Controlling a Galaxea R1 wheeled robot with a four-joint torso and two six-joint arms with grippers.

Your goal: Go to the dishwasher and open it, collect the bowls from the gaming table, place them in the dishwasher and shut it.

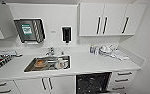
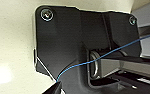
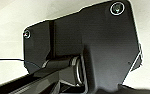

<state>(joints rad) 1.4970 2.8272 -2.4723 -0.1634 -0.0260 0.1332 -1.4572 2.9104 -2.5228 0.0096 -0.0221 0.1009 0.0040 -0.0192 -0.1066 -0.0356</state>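
Where labels blur, dishwasher (image 1: 92,83) gapes

A small office kitchenette, all in white.

A long white surface (image 1: 91,65) ran along the wall, with a steel sink (image 1: 48,63) holding dishes set into it and a tap (image 1: 50,51) behind. White wall cabinets (image 1: 111,19) hung above, drawers (image 1: 122,77) and cabinet doors below. The dishwasher (image 1: 92,83) stood open under the surface, its inside dark. A paper towel dispenser (image 1: 29,30) and a soap dispenser (image 1: 66,34) were fixed to the wall.
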